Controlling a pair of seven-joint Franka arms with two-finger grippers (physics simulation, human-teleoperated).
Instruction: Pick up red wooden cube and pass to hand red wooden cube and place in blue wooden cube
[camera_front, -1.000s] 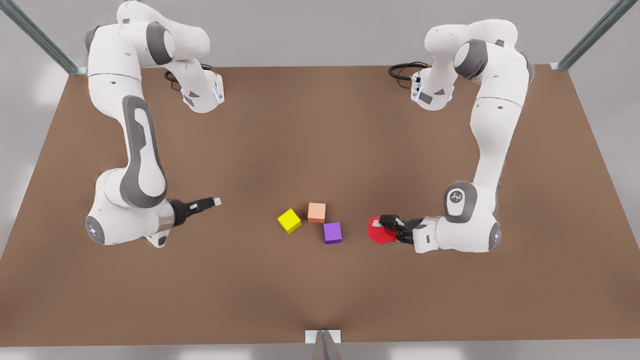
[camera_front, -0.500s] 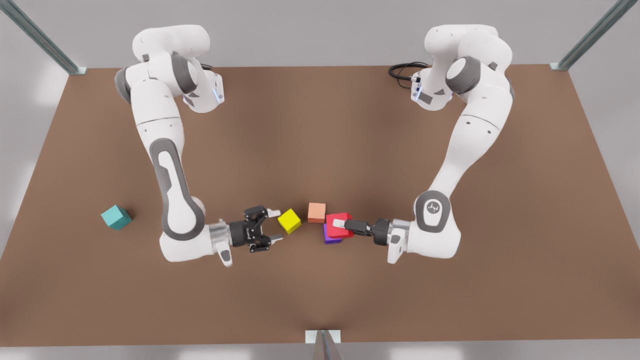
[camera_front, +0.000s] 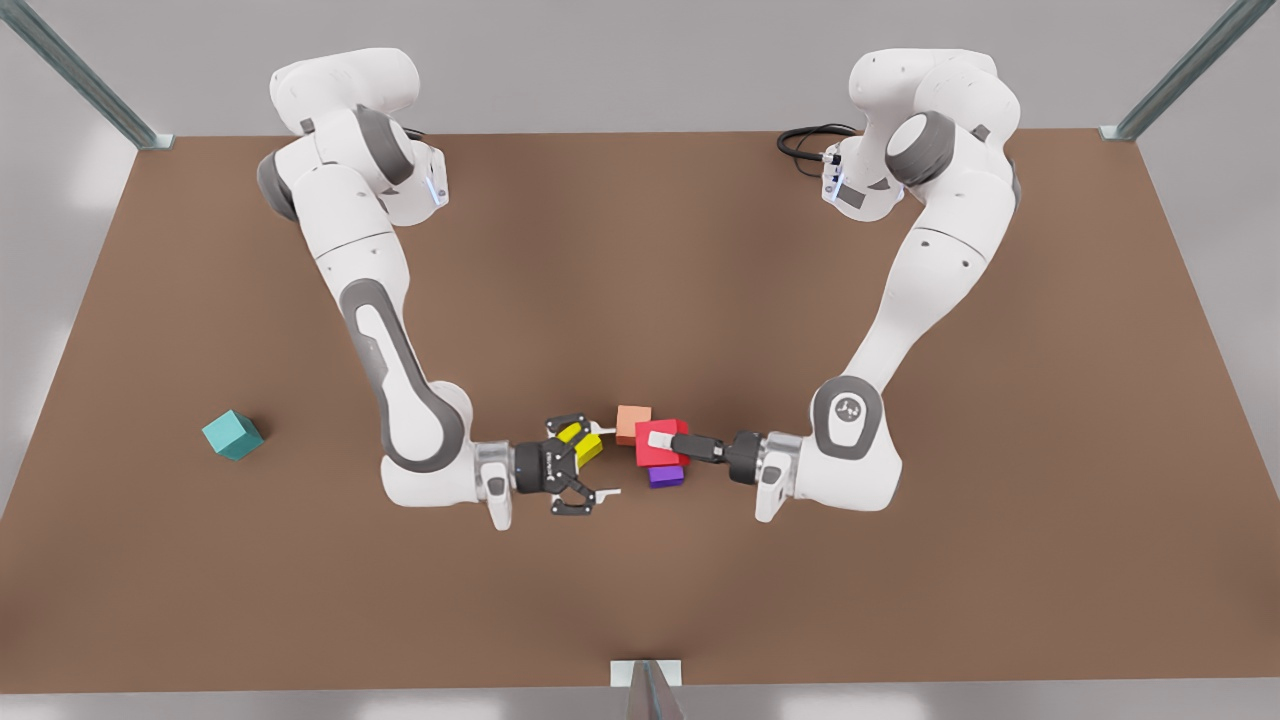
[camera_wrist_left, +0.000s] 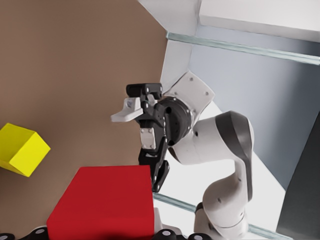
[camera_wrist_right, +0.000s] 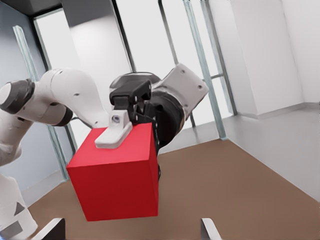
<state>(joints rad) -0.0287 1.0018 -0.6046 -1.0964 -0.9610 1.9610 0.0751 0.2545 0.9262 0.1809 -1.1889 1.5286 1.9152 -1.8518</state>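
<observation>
while the left gripper (camera_front: 664, 441), on the arm at the front view's right, pinches the red wooden cube (camera_front: 655, 456) between its straight fingers, the cube hangs clear of the brown table (camera_front: 900, 600), just above the cluster of loose cubes near the table's middle. one white finger pad (camera_wrist_right: 114, 133) lies flat against the cube's upper face in the right wrist view; the opposite finger is hidden behind the cube. in the left wrist view the red cube (camera_wrist_left: 105, 200) sits close under the camera.

the right gripper (camera_front: 604, 462), the hand with open-frame linkage fingers and white tips, reaches in from the front view's left and points at the red cube. its fingers are spread wide, one tip toward the far side of the table and one toward the near side. a narrow gap of table shows between these tips and the cube's nearest face, so the two are close but not touching.

the yellow cube (camera_front: 584, 447) lies on the table beneath the right gripper's upper finger, which partly covers it. the salmon-orange cube (camera_front: 633, 421) sits just beside the red cube on its far side, and the purple cube (camera_front: 666, 477) peeks out from under the red cube's near edge.

the blue wooden cube (camera_front: 232, 435) rests alone on the table, well apart at the front view's left, tilted corner-on to the camera.
</observation>
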